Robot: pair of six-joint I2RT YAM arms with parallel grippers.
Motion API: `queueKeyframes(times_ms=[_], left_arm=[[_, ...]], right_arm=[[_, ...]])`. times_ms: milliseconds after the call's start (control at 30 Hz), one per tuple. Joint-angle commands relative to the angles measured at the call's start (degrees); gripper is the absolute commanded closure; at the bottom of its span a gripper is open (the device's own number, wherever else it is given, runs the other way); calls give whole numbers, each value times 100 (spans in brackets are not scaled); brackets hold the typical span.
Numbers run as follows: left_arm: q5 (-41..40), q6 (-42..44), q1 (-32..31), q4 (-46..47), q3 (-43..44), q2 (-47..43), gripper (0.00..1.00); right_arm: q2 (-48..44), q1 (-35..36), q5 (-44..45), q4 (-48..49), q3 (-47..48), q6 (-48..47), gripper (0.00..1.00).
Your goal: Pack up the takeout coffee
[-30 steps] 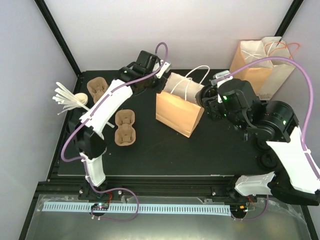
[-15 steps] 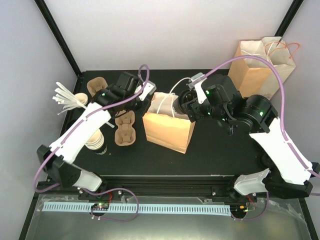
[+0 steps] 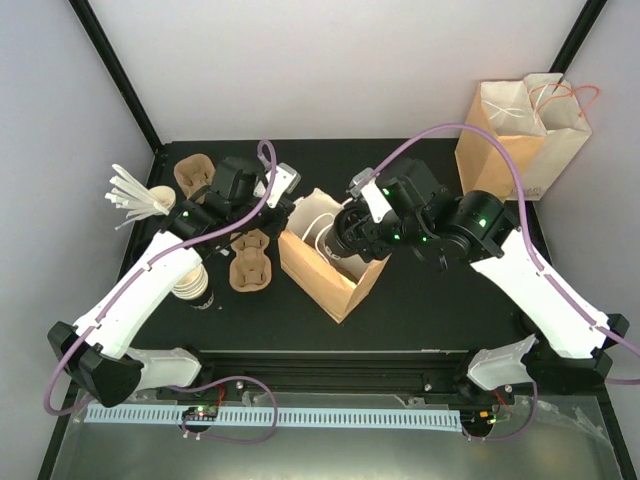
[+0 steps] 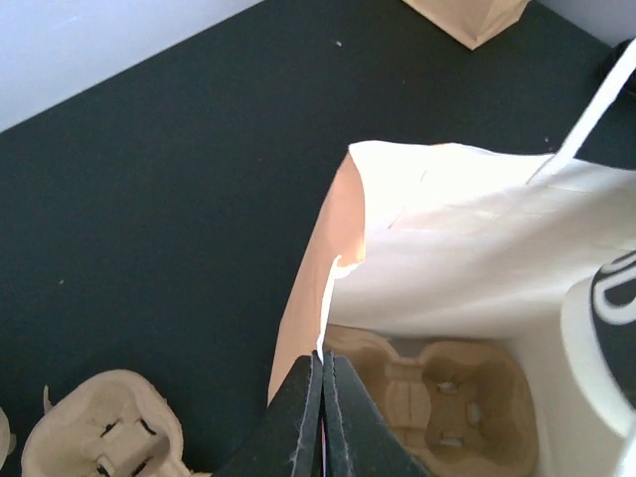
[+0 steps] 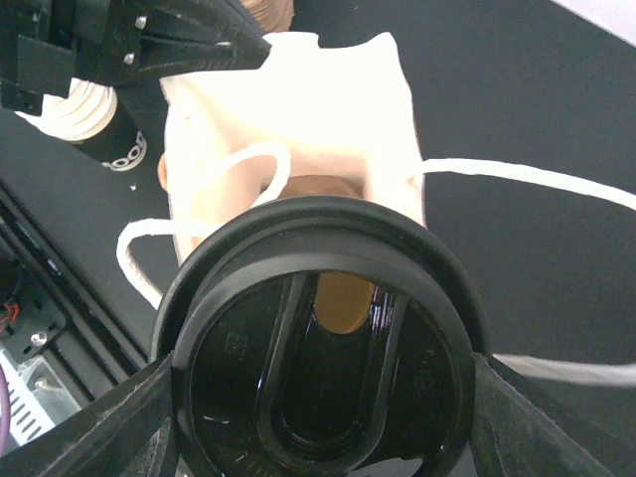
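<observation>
Coffee over the open bag, carrier already inside.
Right gripper (image 3: 340, 236) is clamped on the takeout coffee (image 5: 323, 338), lid up, over the mouth of the paper bag (image 3: 318, 287). A pulp carrier (image 4: 447, 402) lies on the bag floor. Left gripper (image 4: 323, 368) is pinched together on the bag's rim. Loose carriers (image 3: 250, 258) and a cup stack (image 3: 190, 285) sit at the bag's 9 o'clock, and two more bags (image 3: 520, 135) at 2 o'clock.

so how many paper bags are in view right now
3. The open bag stands mid-table, rim pinched by the left end effector, with the right end effector holding the takeout coffee over it. Two more bags stand at the far right corner. None looks hidden.
</observation>
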Motion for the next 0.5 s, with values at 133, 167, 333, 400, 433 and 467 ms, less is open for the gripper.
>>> queueKeyframes(times_ms=[133, 167, 333, 400, 433, 467], left_arm=[[100, 17, -18, 1210, -551, -450, 97], [99, -29, -24, 1333, -618, -510, 97], [224, -160, -23, 1855, -897, -742, 97], [300, -164, -21, 1941, -951, -786, 97], [318, -166, -20, 1976, -969, -795, 97], [337, -177, -31, 2007, -980, -803, 97]], right_arm=[[291, 315, -184, 120, -90, -95, 44], [336, 379, 45, 70, -100, -10, 44], [145, 668, 356, 328, -642, 435, 45], [2, 760, 498, 522, -955, 584, 45], [-11, 809, 617, 551, -1063, 646, 45], [1, 848, 799, 538, -1150, 726, 45]])
